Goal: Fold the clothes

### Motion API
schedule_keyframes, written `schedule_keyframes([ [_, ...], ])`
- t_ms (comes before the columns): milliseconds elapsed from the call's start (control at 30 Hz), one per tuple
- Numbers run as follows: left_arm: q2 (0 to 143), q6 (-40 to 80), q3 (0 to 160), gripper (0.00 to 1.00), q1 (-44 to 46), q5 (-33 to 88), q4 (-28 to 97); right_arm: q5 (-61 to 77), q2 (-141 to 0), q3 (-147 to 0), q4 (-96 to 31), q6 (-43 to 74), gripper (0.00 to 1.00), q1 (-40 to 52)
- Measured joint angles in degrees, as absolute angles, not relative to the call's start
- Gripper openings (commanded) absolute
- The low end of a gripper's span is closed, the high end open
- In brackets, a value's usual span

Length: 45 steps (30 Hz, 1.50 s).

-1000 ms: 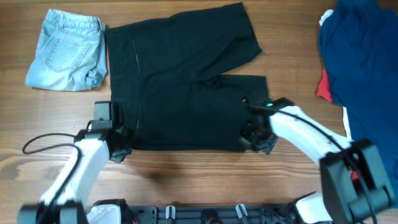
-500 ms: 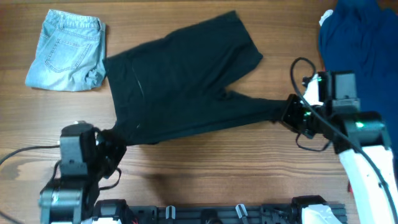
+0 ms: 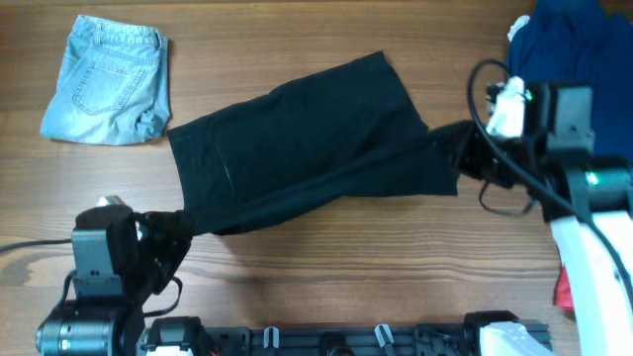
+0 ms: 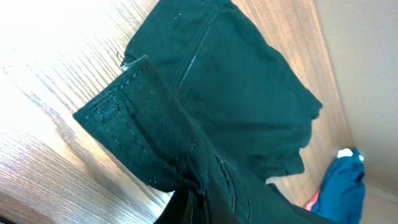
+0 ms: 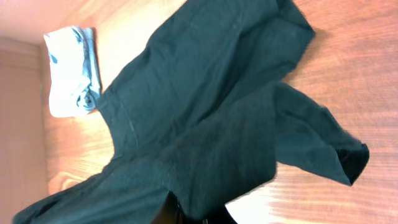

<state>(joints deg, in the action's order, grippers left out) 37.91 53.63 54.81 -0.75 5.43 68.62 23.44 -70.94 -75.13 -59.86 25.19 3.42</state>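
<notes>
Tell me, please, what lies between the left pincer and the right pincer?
The black shorts span it, held by the left pincer and the right pincer; the overhead view shows it.

Robotics lab: wooden table (image 3: pixel 326 272), mounted arms (image 3: pixel 593 242)

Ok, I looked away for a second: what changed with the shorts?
Both grips held. The left gripper lifted the waistband corner up off the table; the right gripper carried the leg hem rightward and farther away. The black shorts, flat before, now stretch slantwise between them. The denim shorts and the dark blue garment stayed put.
</notes>
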Motion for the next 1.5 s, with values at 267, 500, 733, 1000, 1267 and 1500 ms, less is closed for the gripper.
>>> schedule_keyframes([
  [267, 50.54, 53.6, 55.02, 0.04, -0.82, -2.11, 63.61, 25.98, -90.06, -75.16, -38.52, 19.53, 0.04, 3.42],
  [500, 66.24, 52.73, 55.02, 0.04, -1.85, -18.81, 49.21, 16.01, -99.2, -75.44, -19.57, 17.85, 0.04, 1.83],
  [733, 79.94, 52.58, 55.02, 0.04, -1.85, -22.0, 41.52, 14.46, -102.15, -75.55, -15.94, 17.3, 0.59, 7.11],
  [1000, 82.48, 52.58, 55.02, 0.04, -1.85, -22.65, 41.47, 14.79, -108.64, -75.59, -14.96, 24.71, 0.79, 18.81],
  [1267, 82.48, 52.58, 55.02, 0.04, -1.85, -22.65, 41.6, 14.96, -113.12, -75.72, -8.71, 34.94, 0.78, 24.62],
  [1500, 82.48, 52.58, 55.02, 0.04, -1.85, -22.65, 42.68, 14.96, -119.35, -75.75, -3.92, 37.47, 0.7, 26.22],
])
